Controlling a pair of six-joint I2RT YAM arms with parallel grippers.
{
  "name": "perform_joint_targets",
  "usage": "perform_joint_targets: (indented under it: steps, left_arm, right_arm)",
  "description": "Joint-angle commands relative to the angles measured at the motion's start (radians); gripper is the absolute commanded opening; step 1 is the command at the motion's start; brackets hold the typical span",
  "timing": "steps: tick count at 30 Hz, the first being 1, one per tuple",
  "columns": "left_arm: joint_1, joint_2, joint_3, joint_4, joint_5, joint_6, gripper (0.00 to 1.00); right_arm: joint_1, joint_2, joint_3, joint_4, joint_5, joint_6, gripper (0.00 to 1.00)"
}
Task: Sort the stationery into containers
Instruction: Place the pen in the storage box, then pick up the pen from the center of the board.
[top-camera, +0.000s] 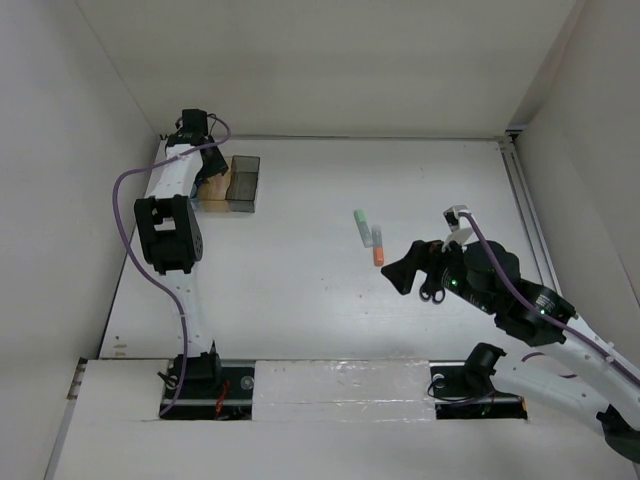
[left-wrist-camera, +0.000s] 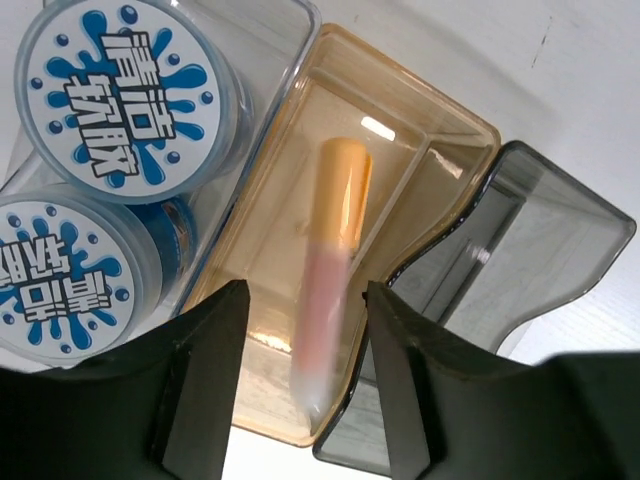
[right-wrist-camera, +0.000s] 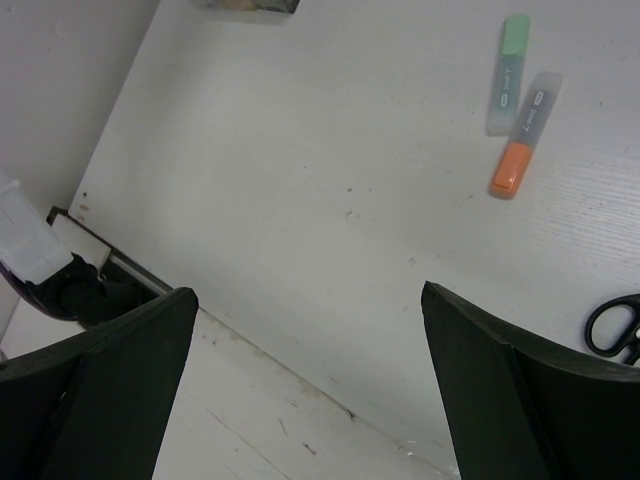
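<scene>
left gripper agape, empty, over amber bin; right gripper wide, empty | risk: fingers could snag bin rim on lifting

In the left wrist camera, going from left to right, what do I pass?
Clear bin holding an upper tub and a lower tub → amber bin with a yellow-orange marker inside → dark grey bin.

Two tubs fill one end bin, one marker lies in the middle bin, two markers lie near scissors.
</scene>
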Motion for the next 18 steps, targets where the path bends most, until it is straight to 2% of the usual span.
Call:
perform_joint_targets:
  steps: [1,3,5,10,11,15,17,18]
  left_arm:
    - [0.002,-0.028,-0.002,0.009,-0.020,-0.009,0.47]
    - [0.002,-0.041,-0.002,0.009,-0.020,-0.009,0.60]
    - [0.002,-0.062,-0.002,0.009,-0.029,-0.020,0.65]
    - [0.002,-0.103,0.042,-0.020,-0.039,-0.029,0.71]
    - [-0.010,-0.141,0.042,-0.020,-0.051,-0.029,0.77]
    - [-0.091,-0.263,0.006,0.000,-0.039,-0.029,0.85]
    - [-0.146,-0.295,-0.031,0.000,-0.048,-0.051,1.00]
    - [-0.211,-0.306,-0.040,0.015,-0.048,-0.051,1.00]
  right_arm:
    - [0.008,-0.010,-0.001,0.045,-0.009,-0.002,1.00]
    - [0.008,-0.010,-0.001,0.045,-0.009,-0.002,1.00]
    - [0.008,-0.010,-0.001,0.045,-0.009,-0.002,1.00]
    - [0.008,-0.010,-0.001,0.045,-0.009,-0.002,1.00]
    - [0.008,-0.010,-0.001,0.045,-0.009,-0.002,1.00]
    - [0.008,0.000,0.021,0.035,0.020,-0.002,1.00]
    - [0.008,0.000,0.043,0.011,0.048,-0.002,1.00]
    - [0.008,-0.010,0.044,0.011,0.057,-0.002,1.00]
